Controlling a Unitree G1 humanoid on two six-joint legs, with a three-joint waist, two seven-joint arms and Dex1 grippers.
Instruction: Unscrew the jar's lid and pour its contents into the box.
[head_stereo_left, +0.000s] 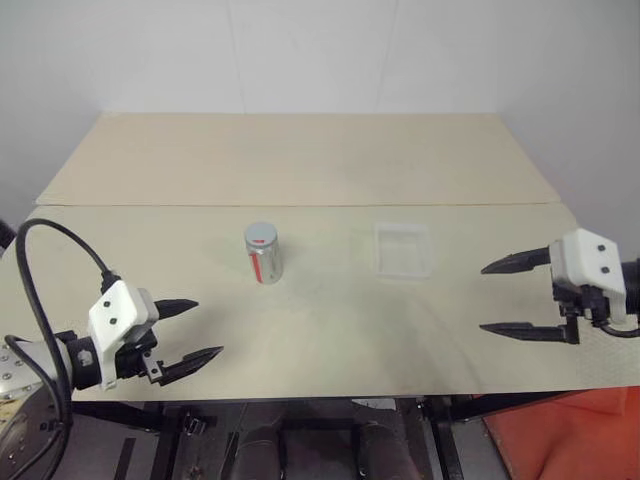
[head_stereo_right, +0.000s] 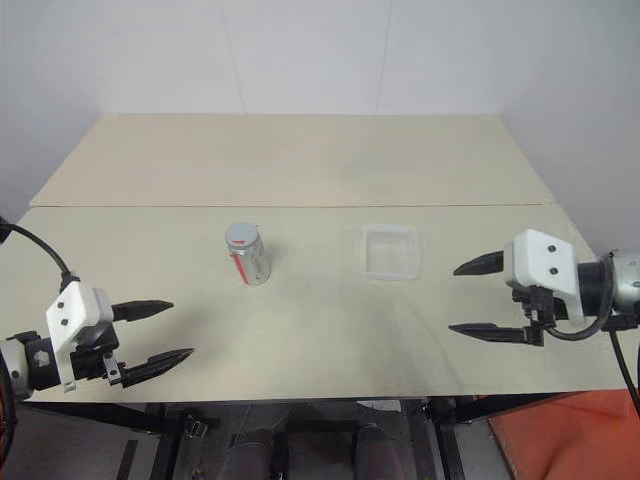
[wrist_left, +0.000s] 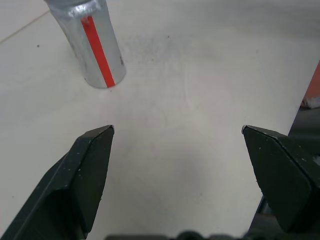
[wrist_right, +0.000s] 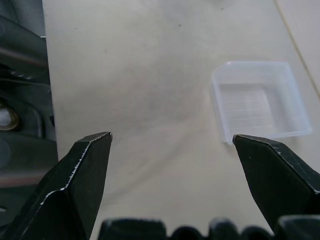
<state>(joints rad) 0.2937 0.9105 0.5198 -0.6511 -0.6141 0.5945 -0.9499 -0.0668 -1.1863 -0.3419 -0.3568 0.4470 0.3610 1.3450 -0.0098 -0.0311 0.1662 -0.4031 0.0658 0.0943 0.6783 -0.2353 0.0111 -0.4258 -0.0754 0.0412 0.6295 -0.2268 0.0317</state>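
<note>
Jar (head_stereo_left: 263, 254) stands upright near table (head_stereo_left: 300, 160) centre, long axis vertical, base on the surface. Lid (head_stereo_left: 260, 235) on top, facing up, small red mark visible on it. Red stripe runs lengthwise down jar's side, seen from L wrist cam. Contents can't be seen, jar closed.

Box (head_stereo_left: 403, 249) sits flat on table to the robot's right of jar, well apart from it, open side up, looks empty. Edges roughly square to table's front edge.

L gripper (head_stereo_left: 192, 327) near front-left table edge, jaws spread wide, nothing between them, fingers pointing toward table middle; jar ahead of it, apart.

R gripper (head_stereo_left: 505, 296) at right side, jaws likewise wide apart and empty, fingers pointing left toward box; box near, not touching.
</note>
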